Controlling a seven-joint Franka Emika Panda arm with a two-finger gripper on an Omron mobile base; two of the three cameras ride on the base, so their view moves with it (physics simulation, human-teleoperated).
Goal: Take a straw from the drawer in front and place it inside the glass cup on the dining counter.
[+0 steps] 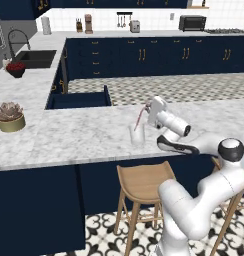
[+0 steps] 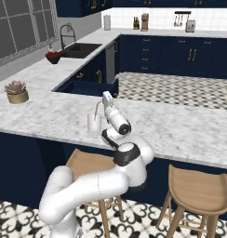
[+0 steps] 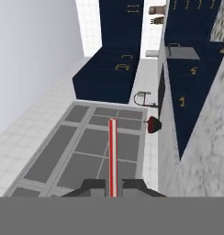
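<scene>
Straw (image 3: 112, 156) sits pinched between the 2 fingertips of the hand (image 3: 112, 186), pressed together on it. From the left base view, 2 wooden stools (image 1: 143, 184) stand nearest, under the counter (image 1: 69, 135) edge. On that marble top the glass cup (image 1: 137, 134) stands upright, the straw slanting from the hand (image 1: 150, 107) toward its rim. Beyond gapes the open navy drawer (image 1: 79, 100). Farther left stands a potted succulent (image 1: 10, 117).
</scene>
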